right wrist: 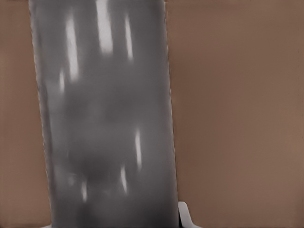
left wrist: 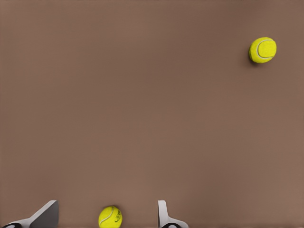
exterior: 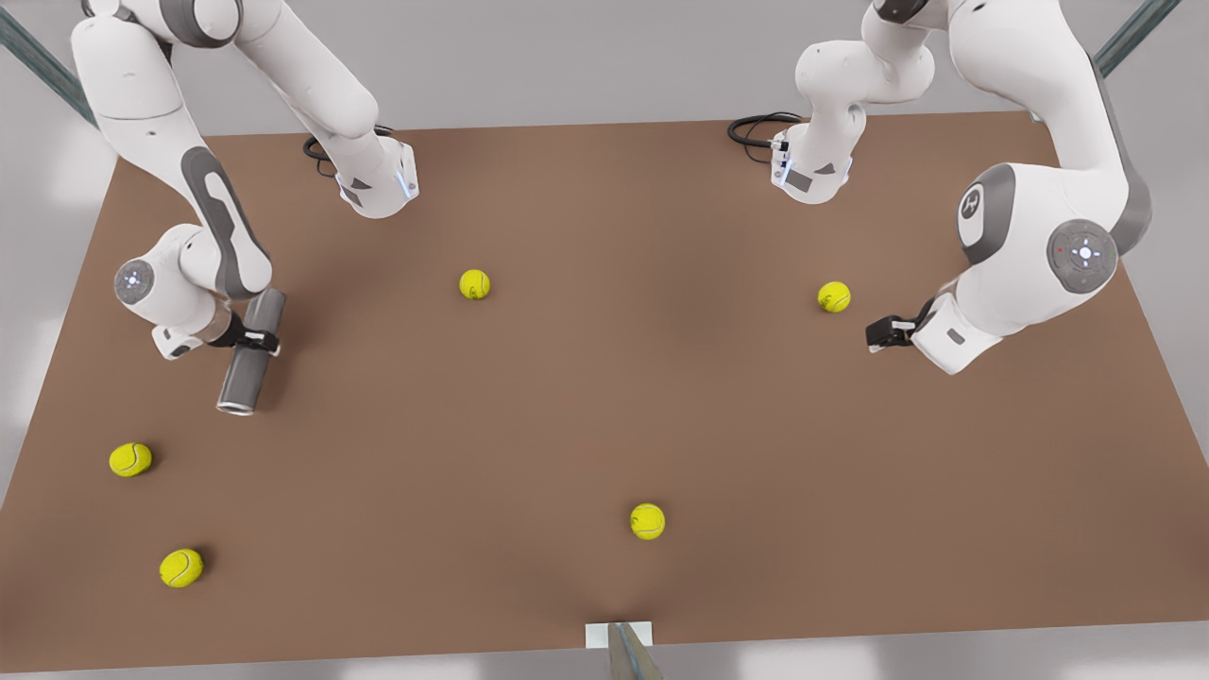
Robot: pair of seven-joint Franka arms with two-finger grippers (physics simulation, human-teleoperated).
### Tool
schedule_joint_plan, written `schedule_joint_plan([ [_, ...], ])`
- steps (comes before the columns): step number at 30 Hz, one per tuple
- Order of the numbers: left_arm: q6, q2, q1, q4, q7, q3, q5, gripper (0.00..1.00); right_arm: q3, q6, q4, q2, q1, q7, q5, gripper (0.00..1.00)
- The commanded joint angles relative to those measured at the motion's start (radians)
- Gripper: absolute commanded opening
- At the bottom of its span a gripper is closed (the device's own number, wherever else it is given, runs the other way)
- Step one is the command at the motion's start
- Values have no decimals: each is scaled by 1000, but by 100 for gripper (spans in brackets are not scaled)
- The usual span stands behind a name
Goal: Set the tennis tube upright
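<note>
Your right gripper [exterior: 253, 342] clasped the smooth grey metallic tennis tube [exterior: 251, 351] mid-length at the front view's left, long axis tilted near the brown table [exterior: 604, 397], while your left gripper [exterior: 878, 333] waited, fingers apart.

The left gripper [left wrist: 109, 216] hangs over a plain brown table top [left wrist: 142, 104], its two pale grey fingers [left wrist: 46, 213] spread well apart. A fuzzy yellow tennis ball [left wrist: 110, 217] lies between them, seemingly touching neither, though the picture's edge cuts it off. A second yellow tennis ball [left wrist: 262, 50] lies well apart from them.
</note>
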Motion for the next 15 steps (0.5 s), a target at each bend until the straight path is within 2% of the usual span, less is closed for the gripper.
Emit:
schedule_joint_plan([
  [1,0,0,-1,0,0,0,0,99,8,0,2,-5,1,-2,-2,73],
  [6,20,4,3,57,2,2,0,99,164,4,13,-48,3,-2,4,73],
  [9,14,7,2,57,-2,0,-6,99,299,-9,64,-49,14,-4,14,73],
  [12,-30,-3,-2,61,-87,-21,-15,99,300,-12,126,-40,213,-2,20,73],
  [15,-44,-10,-7,81,-129,-26,9,99,284,-14,212,34,397,-2,21,73],
])
